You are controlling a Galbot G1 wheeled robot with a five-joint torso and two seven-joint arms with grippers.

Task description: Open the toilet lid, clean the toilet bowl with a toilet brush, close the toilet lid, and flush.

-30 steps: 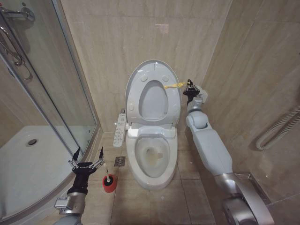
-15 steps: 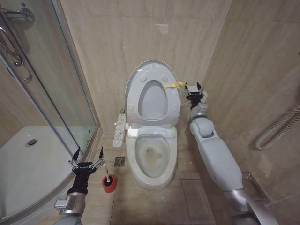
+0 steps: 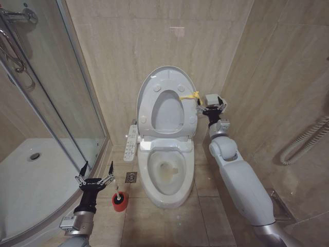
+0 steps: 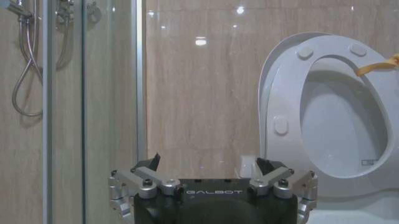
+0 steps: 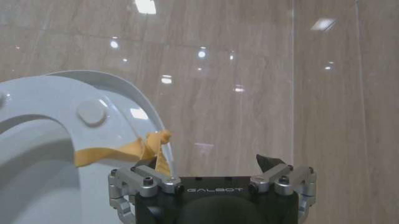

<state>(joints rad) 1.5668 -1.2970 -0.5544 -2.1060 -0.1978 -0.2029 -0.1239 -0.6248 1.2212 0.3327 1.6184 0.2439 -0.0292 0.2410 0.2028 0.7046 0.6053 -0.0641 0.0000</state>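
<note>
Two grippers open: right gripper [image 3: 212, 107] just beside raised toilet lid [image 3: 167, 77]; left gripper [image 3: 95, 172] near toilet brush [image 3: 119, 199].

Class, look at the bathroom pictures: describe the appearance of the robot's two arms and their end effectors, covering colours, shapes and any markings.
The right arm has smooth, rounded white shells with grey joints. The left end effector and right end effector look alike in the wrist views: a black body lettered GALBOT, silver metal linkages with bolts, and dark pointed fingers. A black wrist joins the left one to a silver-grey segment.
</note>
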